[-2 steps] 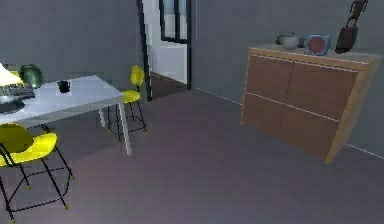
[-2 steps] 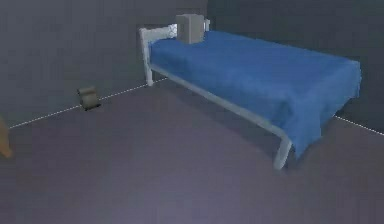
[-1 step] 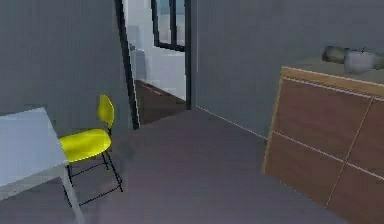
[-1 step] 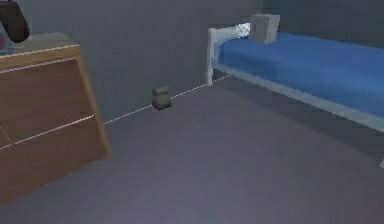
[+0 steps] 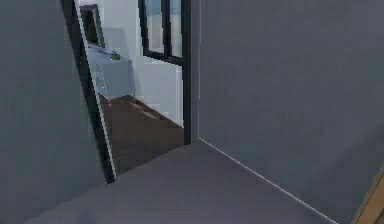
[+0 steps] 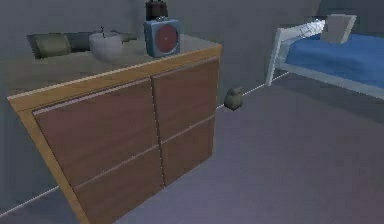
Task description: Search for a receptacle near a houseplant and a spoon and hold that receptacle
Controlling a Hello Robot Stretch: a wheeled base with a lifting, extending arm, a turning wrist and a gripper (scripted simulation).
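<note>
1 white vessel (image 6: pixel 105 43) and a clock (image 6: pixel 162 37) top the dresser (image 6: pixel 110 130).

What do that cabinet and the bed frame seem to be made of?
The cabinet looks like wood: reddish-brown fronts framed by a paler tan top and edges, with a dull, unpolished finish. The bed frame is smooth and plain white, perhaps painted wood or metal; the look leaves that open.
</note>
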